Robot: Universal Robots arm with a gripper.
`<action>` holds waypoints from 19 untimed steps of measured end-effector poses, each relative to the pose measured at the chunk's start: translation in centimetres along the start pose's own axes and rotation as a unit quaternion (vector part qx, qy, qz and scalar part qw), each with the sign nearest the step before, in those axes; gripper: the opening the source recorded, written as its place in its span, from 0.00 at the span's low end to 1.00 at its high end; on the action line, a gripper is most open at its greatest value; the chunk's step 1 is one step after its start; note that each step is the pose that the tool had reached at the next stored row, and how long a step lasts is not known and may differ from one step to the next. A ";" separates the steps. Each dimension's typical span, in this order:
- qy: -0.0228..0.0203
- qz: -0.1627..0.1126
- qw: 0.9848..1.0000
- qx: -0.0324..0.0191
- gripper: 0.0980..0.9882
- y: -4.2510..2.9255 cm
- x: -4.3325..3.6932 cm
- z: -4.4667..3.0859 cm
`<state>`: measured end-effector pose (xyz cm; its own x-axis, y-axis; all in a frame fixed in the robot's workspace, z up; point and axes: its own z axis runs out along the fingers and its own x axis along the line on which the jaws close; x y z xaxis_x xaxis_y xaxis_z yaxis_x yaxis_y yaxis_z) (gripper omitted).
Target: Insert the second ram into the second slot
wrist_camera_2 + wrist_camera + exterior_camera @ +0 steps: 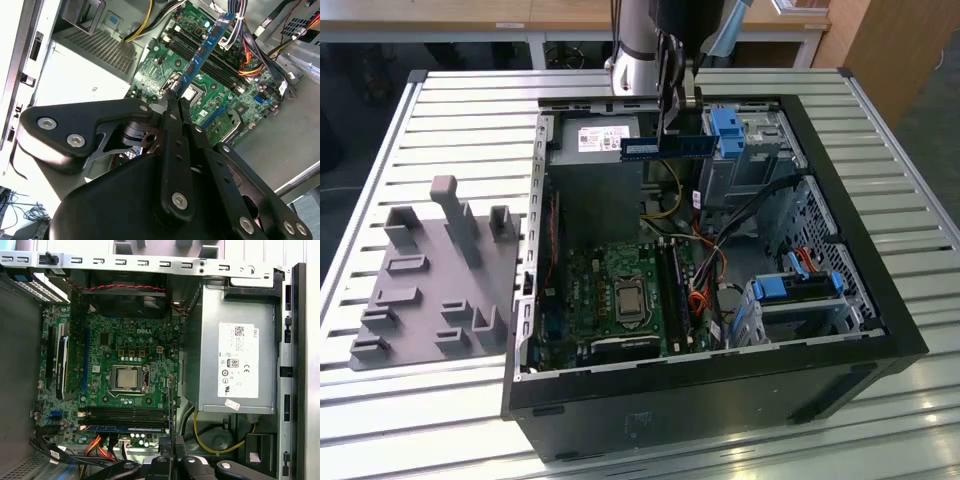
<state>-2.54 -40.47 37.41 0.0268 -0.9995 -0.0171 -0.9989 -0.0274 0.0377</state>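
My gripper (672, 132) is shut on the second ram (642, 148), a thin blue stick held level above the open computer case, over the power supply end. In the second wrist view the fingers (172, 115) pinch the ram near its middle, and one end juts out over the motherboard. The first wrist view shows the ram (170, 400) edge-on above my gripper (173, 447). The dark memory slots (125, 415) lie beside the processor socket (129, 377), also seen as slots (675, 290). A blue strip (125, 429) fills the slot farthest from the socket. Which one is the second slot I cannot tell.
The case (880, 300) lies open on a slatted metal table (470, 110). Inside are the power supply (237, 360), bright-blue drive brackets (725, 128) (800, 288) and loose cables (705, 295). A grey fixture plate with pegs (430, 280) sits at the exterior view's left.
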 end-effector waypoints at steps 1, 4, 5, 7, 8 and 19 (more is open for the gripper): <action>0.000 0.000 1.000 0.000 0.04 0.00 0.04 -0.01; 0.000 0.000 1.000 0.000 0.04 0.01 0.19 0.00; 0.000 0.000 1.000 0.000 0.04 0.01 0.22 0.00; 0.000 0.000 1.000 0.000 0.04 0.01 0.30 0.00; 0.000 0.000 1.000 0.000 0.04 0.01 0.34 0.00; 0.000 0.000 1.000 0.000 0.04 0.02 0.85 -0.01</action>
<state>-2.54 -41.32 37.41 0.0268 -0.9995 -0.0171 -0.9989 -0.0274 0.0377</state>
